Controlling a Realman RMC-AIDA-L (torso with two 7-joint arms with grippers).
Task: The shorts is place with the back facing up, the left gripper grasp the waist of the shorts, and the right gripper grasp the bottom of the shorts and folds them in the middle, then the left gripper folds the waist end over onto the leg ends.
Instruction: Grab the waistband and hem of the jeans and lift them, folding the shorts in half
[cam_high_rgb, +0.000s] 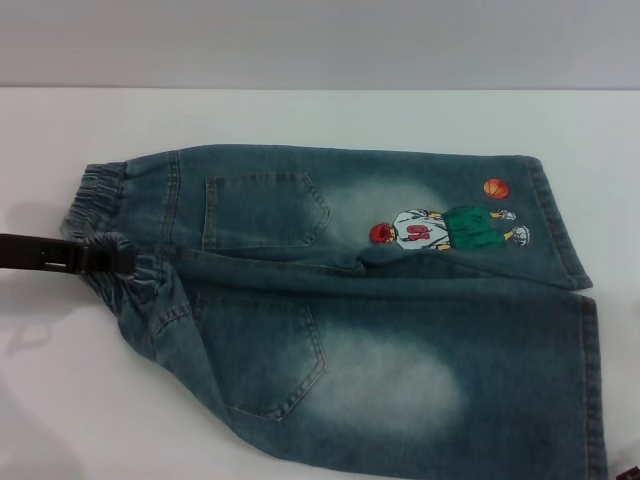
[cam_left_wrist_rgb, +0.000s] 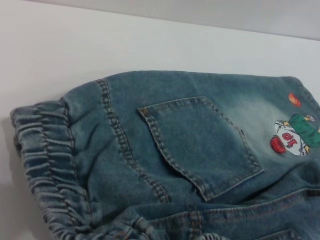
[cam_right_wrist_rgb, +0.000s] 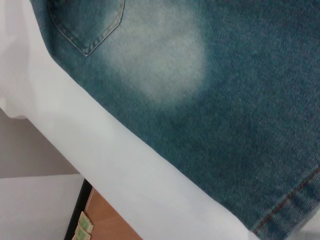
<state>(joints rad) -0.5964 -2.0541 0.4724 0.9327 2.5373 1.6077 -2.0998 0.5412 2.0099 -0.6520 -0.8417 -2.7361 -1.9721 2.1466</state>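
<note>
Lying flat with the back side up, the denim shorts spread across the white worktop, the waist of the shorts pointing left and the bottom of the shorts pointing right. The waist is a puckered, gathered elastic band, bunched and slightly lifted near its middle. Two back pockets show: the far pocket and the near pocket. On the far leg, close to the hem, sits the embroidered basketball player, with the orange ball just beyond it toward the far edge. Pale faded patches mark the far leg and the near leg.

From the left edge of the head view the left claw reaches in as a dark bar, its tip gripping the bunched middle of the waistband, its fingers together on the cloth. The left wrist view looks along the waistband and far pocket without showing fingers.

Only the tip of the right claw is visible, in the bottom right corner of the head view; the right wrist view looks down on the near leg, its faded patch and the stitched hem at the worktop's near edge.
</note>
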